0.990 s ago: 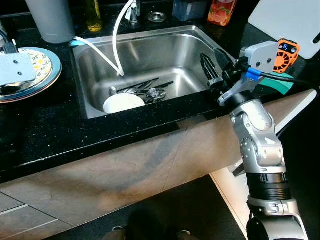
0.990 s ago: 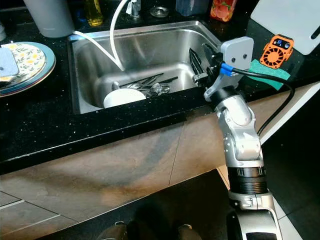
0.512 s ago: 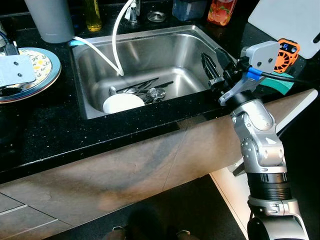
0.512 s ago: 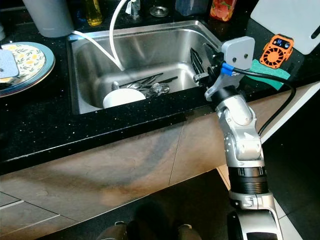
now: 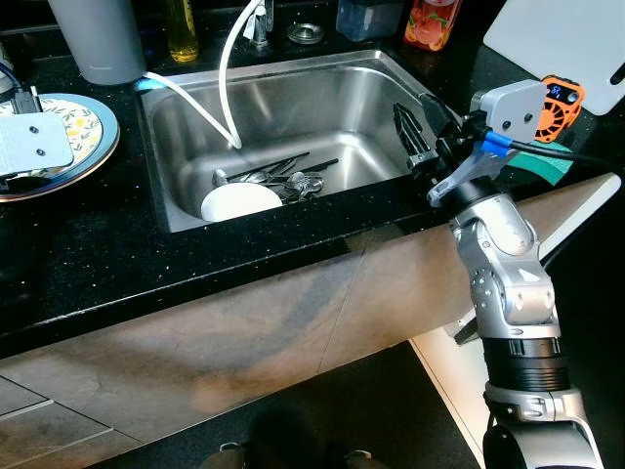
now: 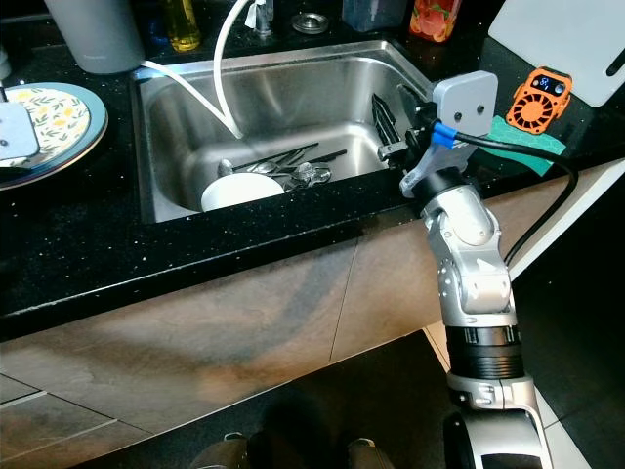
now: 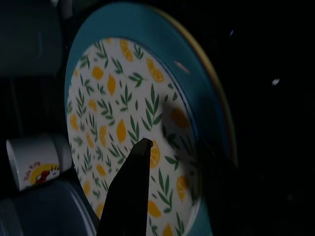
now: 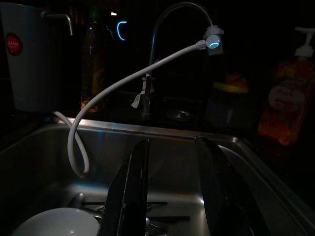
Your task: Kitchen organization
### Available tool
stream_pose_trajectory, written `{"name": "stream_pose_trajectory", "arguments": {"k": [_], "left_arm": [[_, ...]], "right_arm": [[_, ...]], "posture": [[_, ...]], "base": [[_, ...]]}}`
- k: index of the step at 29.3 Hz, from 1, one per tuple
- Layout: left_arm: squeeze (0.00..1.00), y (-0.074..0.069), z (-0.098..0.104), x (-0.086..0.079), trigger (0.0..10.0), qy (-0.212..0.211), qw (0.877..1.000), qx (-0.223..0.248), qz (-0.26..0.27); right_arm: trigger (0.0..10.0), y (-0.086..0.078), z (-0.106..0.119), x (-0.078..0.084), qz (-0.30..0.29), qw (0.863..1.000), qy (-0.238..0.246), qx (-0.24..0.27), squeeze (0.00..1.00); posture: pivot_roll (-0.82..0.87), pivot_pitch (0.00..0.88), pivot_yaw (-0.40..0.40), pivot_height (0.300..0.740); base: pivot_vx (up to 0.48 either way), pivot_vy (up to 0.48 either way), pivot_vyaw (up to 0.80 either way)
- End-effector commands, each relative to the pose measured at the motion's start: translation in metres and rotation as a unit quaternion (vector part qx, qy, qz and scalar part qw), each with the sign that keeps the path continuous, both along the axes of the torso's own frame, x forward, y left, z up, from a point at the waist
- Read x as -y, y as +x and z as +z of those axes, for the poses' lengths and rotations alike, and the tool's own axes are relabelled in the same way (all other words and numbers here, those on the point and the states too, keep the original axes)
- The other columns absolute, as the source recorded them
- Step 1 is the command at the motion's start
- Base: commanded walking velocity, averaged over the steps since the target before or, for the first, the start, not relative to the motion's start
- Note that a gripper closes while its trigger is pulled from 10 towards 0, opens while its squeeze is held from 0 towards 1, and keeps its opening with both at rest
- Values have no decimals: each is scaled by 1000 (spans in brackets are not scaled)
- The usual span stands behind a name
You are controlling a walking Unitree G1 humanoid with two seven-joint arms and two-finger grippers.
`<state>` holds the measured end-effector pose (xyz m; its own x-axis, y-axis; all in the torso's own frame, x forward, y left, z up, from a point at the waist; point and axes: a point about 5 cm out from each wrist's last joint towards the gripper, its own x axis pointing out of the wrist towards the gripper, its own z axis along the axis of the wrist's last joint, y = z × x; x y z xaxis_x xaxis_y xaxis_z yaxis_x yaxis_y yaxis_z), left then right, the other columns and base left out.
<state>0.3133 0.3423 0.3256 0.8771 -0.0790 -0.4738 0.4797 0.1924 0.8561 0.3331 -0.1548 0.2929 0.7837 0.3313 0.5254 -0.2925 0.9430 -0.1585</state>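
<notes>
The lemon-print plate [image 7: 147, 123] lies on the black desk [image 5: 98, 254] left of the sink [image 5: 283, 107]. The left hand [image 7: 170, 162], fingers spread and empty, has barely moved over it within the last second, likely lining up a grasp. The right hand [image 5: 418, 122], also spread, stays parked at the sink's right rim.

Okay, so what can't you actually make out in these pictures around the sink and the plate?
- Cutlery in the sink: a dark tangle in the eye views, pieces too small to count.
- White bowl: its contents are hidden by its pale surface.
- Lemon plate: cut by the picture edge, partly covered by the left wrist camera block.
- Bottle label: too dark in the right wrist view.
</notes>
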Motion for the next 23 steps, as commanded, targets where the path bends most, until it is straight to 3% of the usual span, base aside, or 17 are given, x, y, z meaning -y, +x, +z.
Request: {"name": "stream_pose_trajectory", "arguments": {"k": [1, 2, 3, 4, 5, 18, 19, 20, 21, 23], "left_arm": [[0, -2, -5, -5, 5882, 12, 1000, -10, 14], [0, -2, -5, -5, 5882, 12, 1000, -9, 14], [0, -1, -5, -5, 2275, 11, 1000, -7, 14], [0, -1, -5, -5, 1647, 8, 1000, -5, 14], [0, -1, -5, -5, 0, 6, 1000, -3, 13], [0, 1, 1, 2, 0, 5, 1000, 22, -3], [0, 0, 1, 5, 10000, 2, 1000, 18, -19], [0, 0, 1, 5, 10000, 2, 1000, 18, -19], [1000, -1, 0, 4, 10000, 6, 1000, 11, -21], [1000, -2, -1, 2, 10000, 8, 1000, 8, -18]], "right_arm": [[10000, 1, 1, 4, -5, 1000, 3, 2, 0], [10000, 1, 1, 4, -5, 1000, 3, 2, 0], [10000, 1, 1, 4, -5, 1000, 3, 2, 0], [10000, 1, 1, 4, -4, 1000, 2, 2, 0], [10000, 1, 1, 4, -4, 1000, 2, 2, 0], [10000, 1, 2, 3, -3, 1000, 4, 3, 0], [10000, 1, 2, 3, -3, 1000, 4, 3, 0], [10000, 1, 2, 3, -3, 1000, 4, 3, 0], [10000, 1, 2, 3, -3, 1000, 3, 3, 0], [10000, 1, 2, 3, -3, 1000, 3, 3, 0]], "posture": [[155, 159, -9, 740], [155, 159, -9, 740], [156, 160, -10, 740], [156, 160, -10, 740], [156, 160, -10, 740], [155, 160, -13, 740], [155, 160, -13, 740], [155, 160, -13, 740], [156, 161, -15, 740], [156, 161, -15, 740]], "base": [[0, 0, 0], [0, 0, 0], [0, 0, 0], [0, 0, 0], [0, 0, 0], [0, 0, 0], [0, 0, 0], [0, 0, 0], [0, 0, 0], [0, 0, 0]]}}
